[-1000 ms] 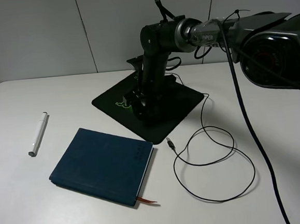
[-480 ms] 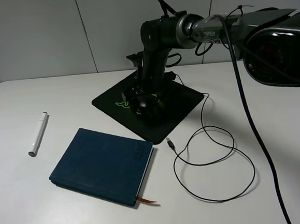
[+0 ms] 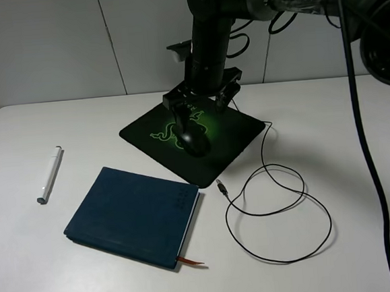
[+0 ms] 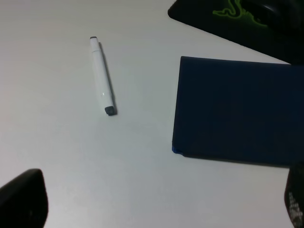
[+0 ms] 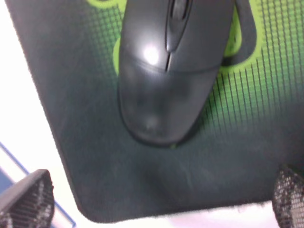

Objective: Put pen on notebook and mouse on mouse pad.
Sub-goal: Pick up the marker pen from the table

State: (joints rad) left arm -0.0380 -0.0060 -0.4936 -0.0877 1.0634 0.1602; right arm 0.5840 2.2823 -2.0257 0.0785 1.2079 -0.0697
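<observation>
The black mouse [image 3: 194,140] [image 5: 173,66] lies on the black mouse pad [image 3: 241,132] [image 5: 95,156] over its green glow. My right gripper [image 3: 198,104] [image 5: 156,204] hangs open just above the mouse, holding nothing. The white pen [image 3: 48,174] [image 4: 102,76] lies on the table at the left, beside the dark blue notebook [image 3: 133,215] [image 4: 237,109], which is closed and flat. My left gripper [image 4: 159,204] is open and empty above the table near the pen and the notebook; the exterior view does not show it.
The mouse's thin cable [image 3: 281,213] runs off the pad's right corner and loops over the table at the right, ending in a USB plug [image 3: 220,186] near the notebook's corner. The right arm [image 3: 212,23] reaches in from the upper right over the pad.
The right gripper has let go of the mouse and risen straight up from the pad, uncovering the mouse and the green logo. Pen, notebook and cable have not moved.
</observation>
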